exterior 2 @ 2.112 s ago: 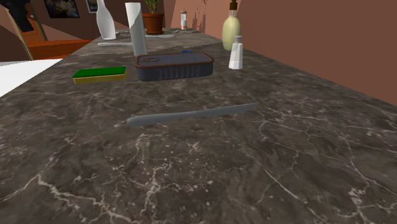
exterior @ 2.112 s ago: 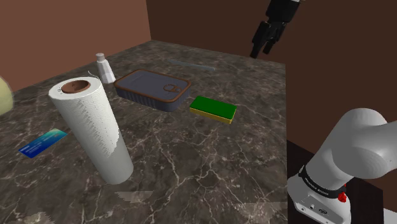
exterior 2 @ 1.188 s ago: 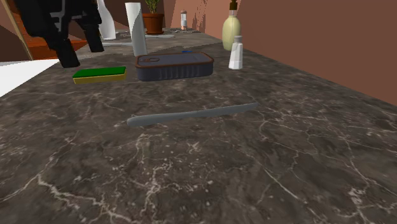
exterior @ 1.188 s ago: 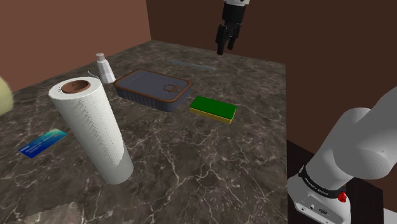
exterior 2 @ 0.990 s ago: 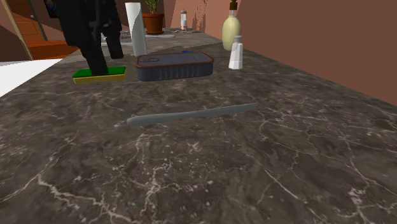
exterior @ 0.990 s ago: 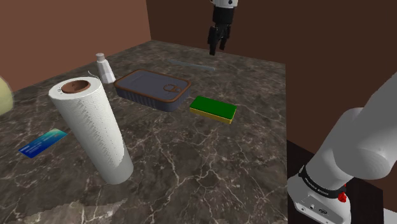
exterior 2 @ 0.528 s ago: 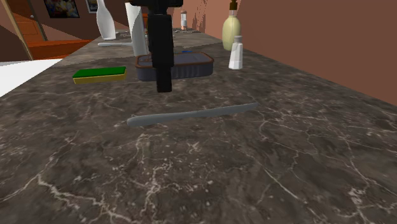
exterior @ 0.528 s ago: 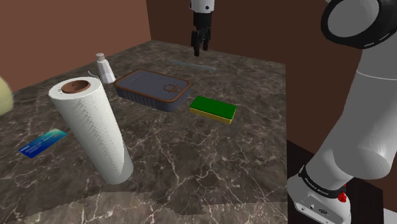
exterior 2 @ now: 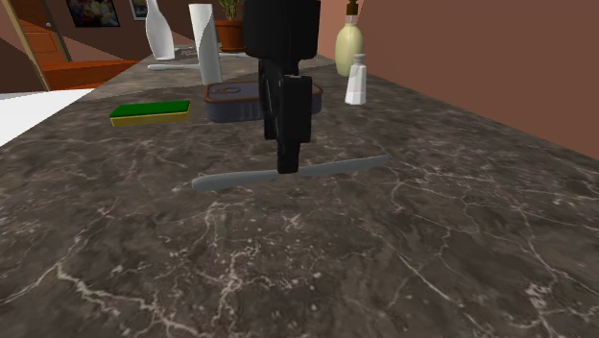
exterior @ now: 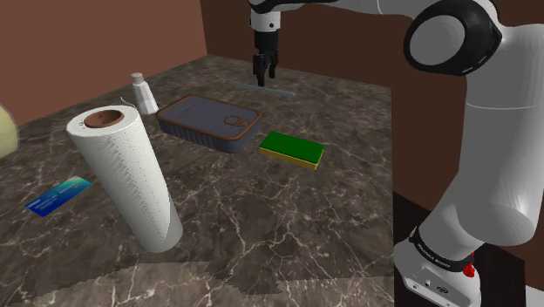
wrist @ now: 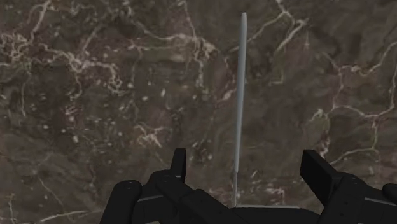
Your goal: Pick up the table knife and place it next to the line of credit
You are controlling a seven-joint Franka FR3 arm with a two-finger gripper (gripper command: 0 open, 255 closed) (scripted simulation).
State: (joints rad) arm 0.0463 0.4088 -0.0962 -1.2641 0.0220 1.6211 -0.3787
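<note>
The dark, white-veined marble table [exterior: 261,209] carries everything. The white arm with dark joints [exterior: 488,113] reaches from its stand across to the table's far edge in the shoulder view. Nearest that camera stands a tall white paper-towel roll [exterior: 131,179]. Beyond it lie a flat grey-blue oblong tin with a ring pull [exterior: 209,122] and a green, yellow-sided sponge [exterior: 293,148]. The thin blue card [exterior: 59,195], the goal, lies flat on the roll's other side, well apart from the arm.

The slim grey table knife [exterior 2: 346,165] lies flat on the table at the far edge, past the tin, with bare table around it.

The step in hand looks like the descent onto the knife. To do it well, the fingers should go straight down until their tips all but meet the table, since the knife is so thin. They should close across its width near the middle of its length, so it does not tip when lifted.

The black two-finger end effector [wrist: 245,156] points down directly over the knife. In the second exterior view its tips are low over the knife's middle. In the wrist view its fingers [wrist: 180,162] stand wide apart with the knife roughly midway between them, neither touching it. It holds nothing.
</note>
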